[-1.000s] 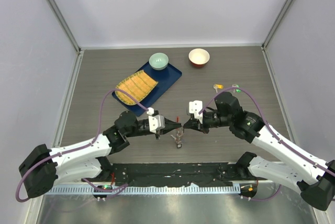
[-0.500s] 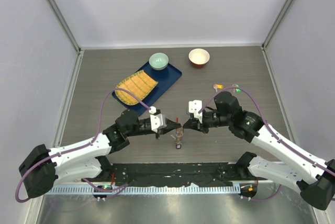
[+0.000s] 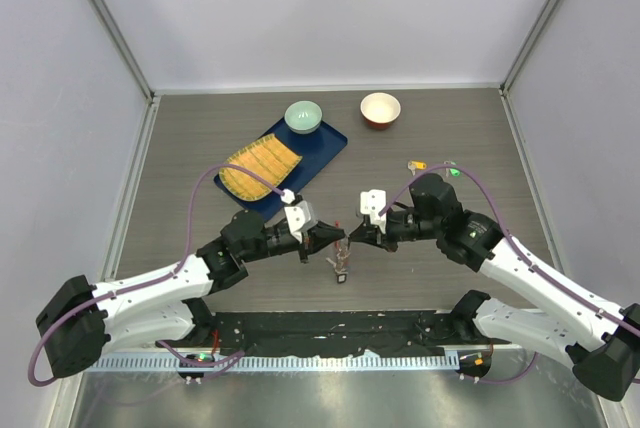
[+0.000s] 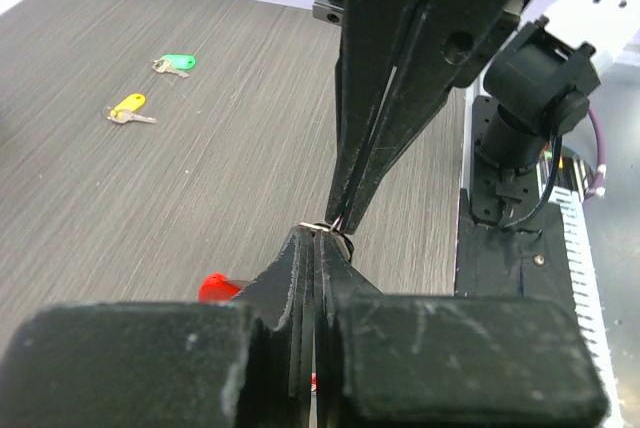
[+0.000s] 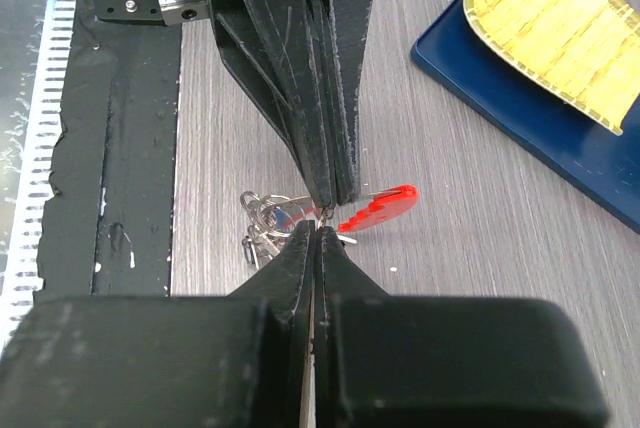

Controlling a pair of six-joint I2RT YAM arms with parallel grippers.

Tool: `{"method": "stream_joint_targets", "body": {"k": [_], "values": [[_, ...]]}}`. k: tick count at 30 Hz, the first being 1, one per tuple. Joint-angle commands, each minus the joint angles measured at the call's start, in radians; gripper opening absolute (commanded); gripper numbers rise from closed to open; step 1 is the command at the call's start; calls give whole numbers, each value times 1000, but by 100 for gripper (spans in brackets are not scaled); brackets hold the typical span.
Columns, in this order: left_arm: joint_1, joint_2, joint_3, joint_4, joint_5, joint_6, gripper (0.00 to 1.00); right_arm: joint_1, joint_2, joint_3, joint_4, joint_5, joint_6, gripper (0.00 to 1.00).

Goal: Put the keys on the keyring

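Note:
Both grippers meet tip to tip in mid-table, each shut on a thin silver ring of the keyring (image 3: 342, 260). The left gripper (image 3: 338, 239) shows shut in the left wrist view (image 4: 322, 232), with the right fingers (image 4: 372, 138) coming down onto the same ring. The right gripper (image 3: 351, 238) is also shut in the right wrist view (image 5: 318, 229). Below hang the silver rings (image 5: 264, 216) and the red piece (image 5: 382, 208), which also shows in the left wrist view (image 4: 219, 287). The yellow key (image 3: 417, 165) and green key (image 3: 450, 171) lie on the table at the right. A black tag hangs at the bottom of the keyring.
A blue tray (image 3: 322, 153) with a yellow mat (image 3: 260, 168) and a green bowl (image 3: 303, 116) stands at the back left. A red-and-white bowl (image 3: 380, 109) stands behind the middle. A black strip (image 3: 340, 328) runs along the near edge.
The left wrist has rolled and its gripper has hardly shifted. Both grippers stay pinched on the keyring, which hangs in about the same place.

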Motion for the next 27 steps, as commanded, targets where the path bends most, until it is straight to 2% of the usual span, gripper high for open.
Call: {"method": "stream_joint_targets", "body": {"k": [1, 10, 21, 27], "values": [[7, -19, 49, 62, -155, -62, 0, 9, 1, 19, 40, -68, 0, 1], [6, -19, 31, 137, -261, -148, 0, 11, 11, 18, 31, -79, 0, 1], [6, 24, -26, 371, -321, -242, 0, 18, 30, 4, 59, -91, 26, 1], [-14, 103, -75, 544, -385, -245, 0, 20, 19, -48, 192, -51, 116, 1]]}}
